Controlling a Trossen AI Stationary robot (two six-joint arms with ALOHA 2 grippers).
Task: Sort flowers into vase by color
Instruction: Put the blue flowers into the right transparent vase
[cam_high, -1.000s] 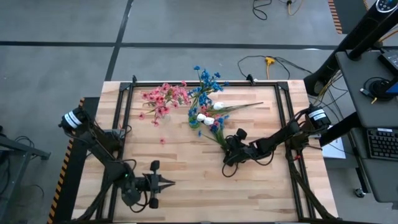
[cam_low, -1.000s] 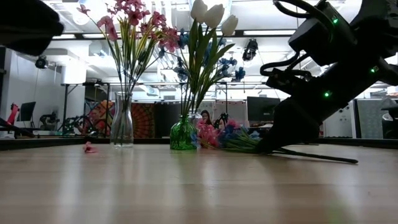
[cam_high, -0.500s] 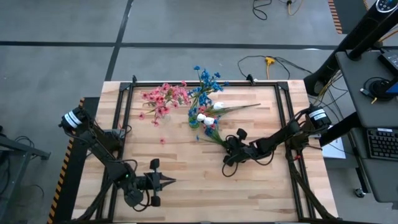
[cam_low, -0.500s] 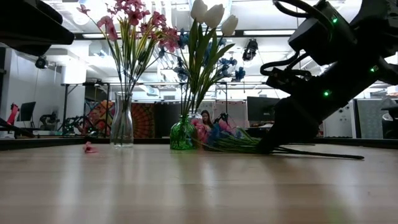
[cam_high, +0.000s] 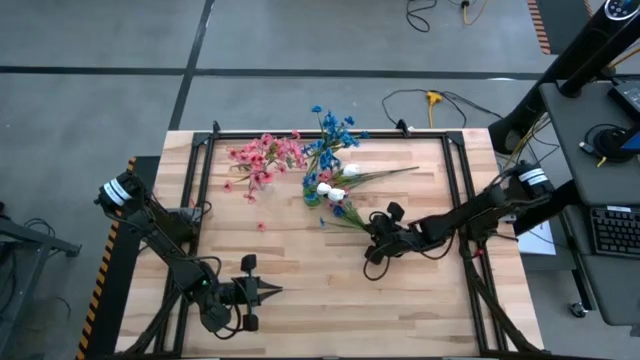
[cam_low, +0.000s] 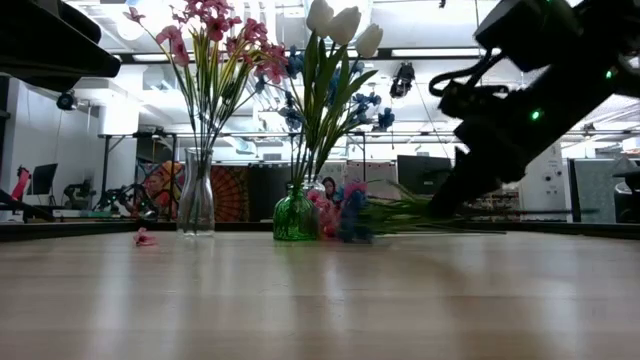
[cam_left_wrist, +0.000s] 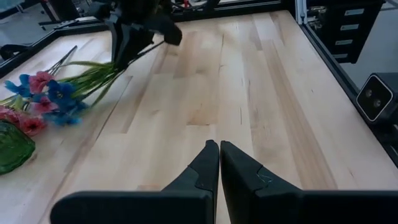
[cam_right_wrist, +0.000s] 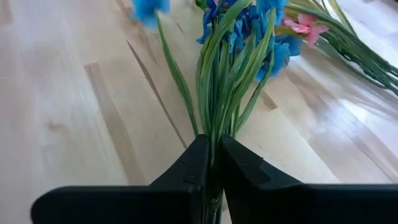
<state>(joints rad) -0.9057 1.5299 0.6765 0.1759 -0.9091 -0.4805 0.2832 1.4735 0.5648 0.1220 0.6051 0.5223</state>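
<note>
Near the middle of the wooden surface (cam_high: 300, 270), the right gripper (cam_high: 374, 237) has its jaws clenched on the green stems of a bunch of flowers (cam_right_wrist: 239, 37). The right wrist view shows the thin stems squeezed between the two dark fingers (cam_right_wrist: 186, 171). The bunch has blue blossoms, and its blossom end points toward ten o'clock from the gripper, at the green vase (cam_low: 294, 215). In the low view the bunch (cam_low: 360, 212) is lifted a little, with the blossoms hanging low just beside that vase.

The green vase holds white tulips (cam_low: 340, 22) and blue flowers. At nine o'clock from it stands a clear vase (cam_low: 196, 195) full of pink flowers (cam_high: 260, 158). A small pink blossom (cam_high: 261, 227) lies alone on the wood.

At seven o'clock on the surface, the left gripper (cam_high: 272, 292) waits with its jaws clenched on nothing.
</note>
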